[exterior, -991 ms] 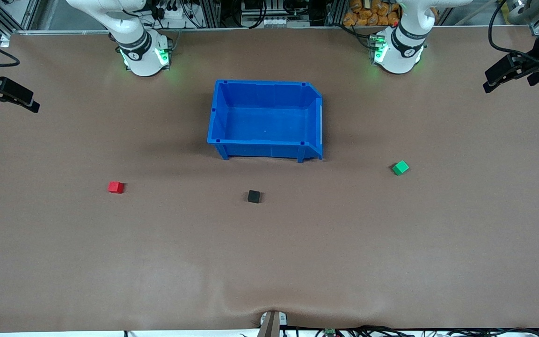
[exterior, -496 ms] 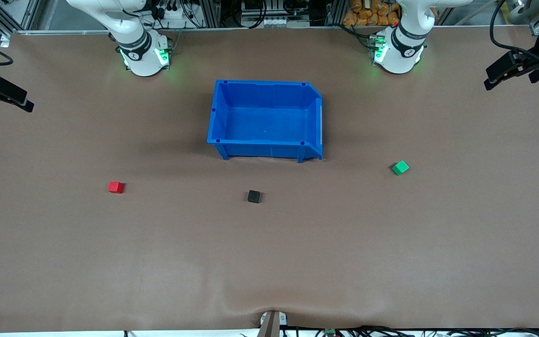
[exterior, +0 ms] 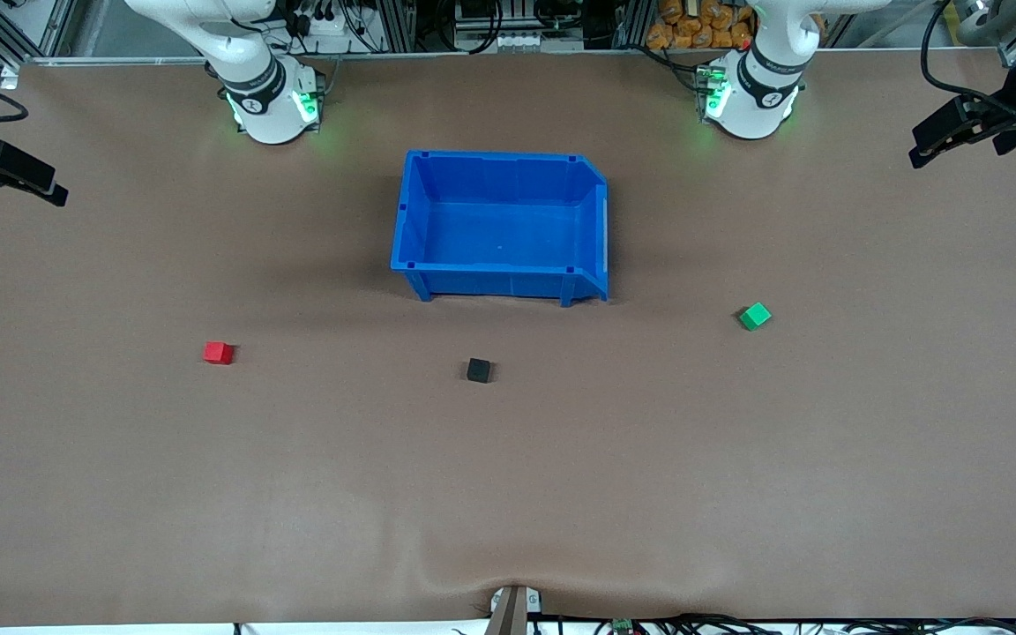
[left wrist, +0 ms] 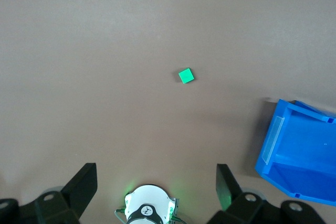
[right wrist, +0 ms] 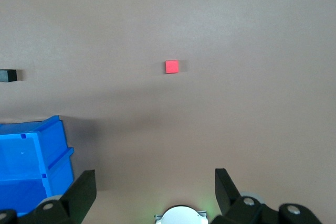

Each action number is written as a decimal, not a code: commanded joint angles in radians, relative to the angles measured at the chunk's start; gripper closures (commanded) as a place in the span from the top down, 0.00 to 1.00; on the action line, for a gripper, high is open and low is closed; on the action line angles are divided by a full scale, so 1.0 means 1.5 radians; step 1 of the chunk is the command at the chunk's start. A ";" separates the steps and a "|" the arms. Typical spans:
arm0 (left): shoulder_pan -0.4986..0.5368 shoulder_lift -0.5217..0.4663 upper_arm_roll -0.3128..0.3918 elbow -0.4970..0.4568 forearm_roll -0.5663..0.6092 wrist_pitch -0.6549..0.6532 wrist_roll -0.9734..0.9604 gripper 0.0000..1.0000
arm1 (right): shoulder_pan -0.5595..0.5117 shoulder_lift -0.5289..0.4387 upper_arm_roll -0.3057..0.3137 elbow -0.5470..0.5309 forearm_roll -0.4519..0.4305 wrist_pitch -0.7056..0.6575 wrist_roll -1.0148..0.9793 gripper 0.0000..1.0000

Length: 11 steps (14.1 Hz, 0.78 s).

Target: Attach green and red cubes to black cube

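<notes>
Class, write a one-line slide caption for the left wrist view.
Open left claw high over the table, green cube below and blue bin beside.

Both arms run out of the front view at its top and side edges. The left gripper (exterior: 922,159) and right gripper (exterior: 54,196) show only partly there. In the right wrist view, the blue bin (right wrist: 31,166) and the black cube (right wrist: 7,75) are cut by the frame edge.

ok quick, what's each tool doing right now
left tool: open, holding nothing, high over the table with the green cube below.
right tool: open, holding nothing, high above the red cube.
</notes>
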 commanded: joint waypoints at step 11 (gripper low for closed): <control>-0.010 0.006 -0.001 -0.003 0.001 0.004 0.016 1.00 | 0.006 0.014 0.011 0.011 -0.014 -0.028 0.006 1.00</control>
